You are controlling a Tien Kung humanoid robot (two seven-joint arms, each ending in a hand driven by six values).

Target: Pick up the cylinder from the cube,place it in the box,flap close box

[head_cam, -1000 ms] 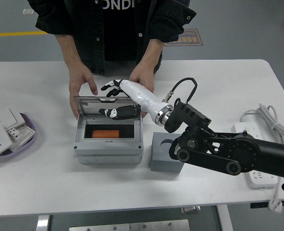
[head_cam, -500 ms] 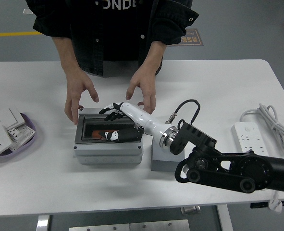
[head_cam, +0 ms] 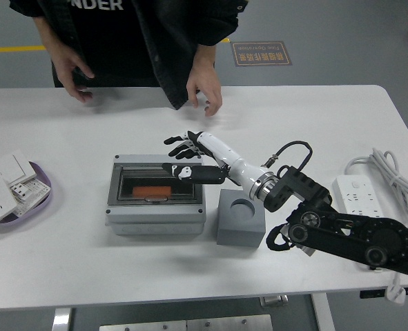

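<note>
The robot's right hand [head_cam: 184, 153] hangs just over the back right corner of the grey box [head_cam: 155, 217], fingers spread and slack with nothing in them, the thumb lying along the lid's right end. The orange cylinder [head_cam: 152, 191] lies inside the box, seen through the clear window of the lid [head_cam: 155, 172], which looks flat down to me, though I can't tell from here whether it is fully latched. If it isn't, I'd say a careless lift of that thumb could catch the lid's edge and flip it up again, or nudge the box sideways on the white table [head_cam: 307, 117]. Pulling the arm back has its own risk, since the forearm passes right above the grey cube [head_cam: 240, 219], whose round socket is empty, and a low sweep could knock it. The loop of black cable [head_cam: 290, 148] at the wrist might snag too. Further out, a white power strip [head_cam: 369, 207] with its coiled cord lies at the right, near the black elbow. At the left edge a purple dish [head_cam: 41, 181] holds white wall sockets, well clear. A person stands at the far side, one hand [head_cam: 205, 93] above the table's far edge, the other hand [head_cam: 71, 72] at the far left, both apart from the box
</note>
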